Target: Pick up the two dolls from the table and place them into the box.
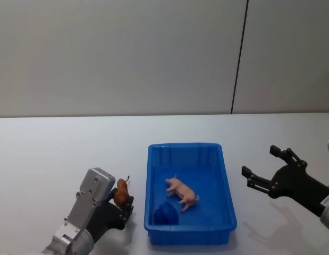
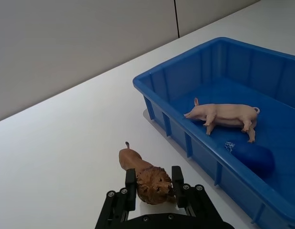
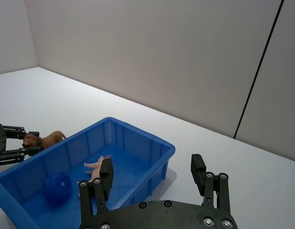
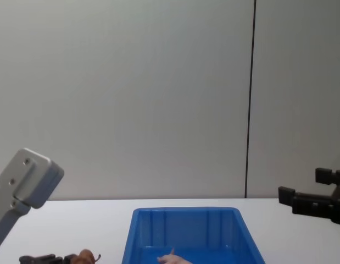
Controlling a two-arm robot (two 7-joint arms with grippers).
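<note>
Left gripper [image 2: 152, 188] has its two fingers closed on the head of the reddish-brown doll [image 2: 142, 176], a lion, low over the table [image 1: 58, 154] just left of the box [image 1: 228, 204]. Inside the blue box lie the pink doll [image 1: 182, 192], a pig, and a dark blue ball [image 1: 166, 214]. White tabletop runs back to a plain grey wall [image 1: 116, 53]. Right gripper [image 1: 263, 168] hangs spread open and empty, right of the box, above the table.
</note>
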